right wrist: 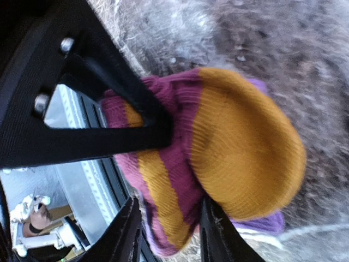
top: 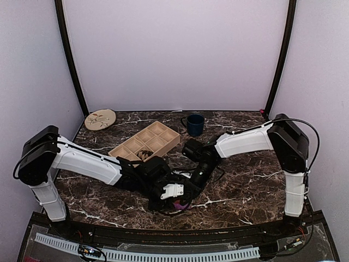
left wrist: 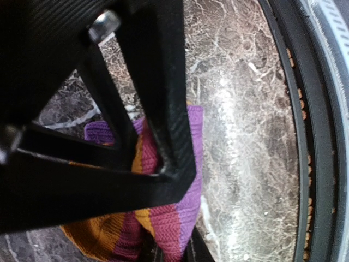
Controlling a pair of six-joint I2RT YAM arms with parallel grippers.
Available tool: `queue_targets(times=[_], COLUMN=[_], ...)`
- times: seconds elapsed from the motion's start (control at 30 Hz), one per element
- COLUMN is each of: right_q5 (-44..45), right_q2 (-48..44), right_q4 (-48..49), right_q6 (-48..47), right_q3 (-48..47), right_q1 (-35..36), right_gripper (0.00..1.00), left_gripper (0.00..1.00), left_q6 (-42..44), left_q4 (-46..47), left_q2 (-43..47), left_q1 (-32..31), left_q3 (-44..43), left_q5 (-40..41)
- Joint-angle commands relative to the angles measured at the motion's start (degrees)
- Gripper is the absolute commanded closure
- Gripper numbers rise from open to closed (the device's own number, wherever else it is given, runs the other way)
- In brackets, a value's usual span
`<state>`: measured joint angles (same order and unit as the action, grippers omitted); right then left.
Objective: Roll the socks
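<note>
The purple sock, striped orange and red, lies bunched on the marble table near its front edge; in the top view only a purple bit shows under both arms. My left gripper is shut on a fold of it. My right gripper stands open around the bundle's striped end, with a gap beside one finger. The orange toe bulges to the right. The dark brown argyle sock sits in a wooden tray.
The compartment tray lies at mid-table behind the arms. A blue mug stands at the back, a round embroidered coaster at the back left. The black front rail runs close beside the sock. Each gripper's frame crosses the other's wrist view.
</note>
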<state>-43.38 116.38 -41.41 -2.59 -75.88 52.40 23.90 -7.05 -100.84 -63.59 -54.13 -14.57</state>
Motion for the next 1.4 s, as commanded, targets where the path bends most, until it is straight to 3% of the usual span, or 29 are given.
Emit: queue_targets(times=[0.0, 0.37, 0.83, 1.37], right_q5=[2.8, 8.7, 28.3, 51.1], right_q2=[-3.1, -10.3, -24.3, -34.2], right_q4=[5.4, 17.0, 29.1, 34.7], right_q6=[2.8, 10.5, 14.2, 5.4], right_q3=[3.4, 13.2, 26.2, 33.1], right_q1=[-1.0, -3.1, -3.0, 13.5], right_gripper=[0.62, 0.58, 0.57, 0.57], left_gripper=[0.92, 0.92, 0.91, 0.91], left_q6=[-3.1, -3.7, -5.8, -6.1], left_q4=[-9.6, -16.9, -19.9, -26.8], left_q2=[-2.2, -6.8, -8.7, -16.4], left_q1=[1.8, 4.0, 7.8, 12.6], left_q3=[-2.1, -6.4, -7.4, -12.8], left_q5=[-8.0, -15.1, -22.2, -33.0])
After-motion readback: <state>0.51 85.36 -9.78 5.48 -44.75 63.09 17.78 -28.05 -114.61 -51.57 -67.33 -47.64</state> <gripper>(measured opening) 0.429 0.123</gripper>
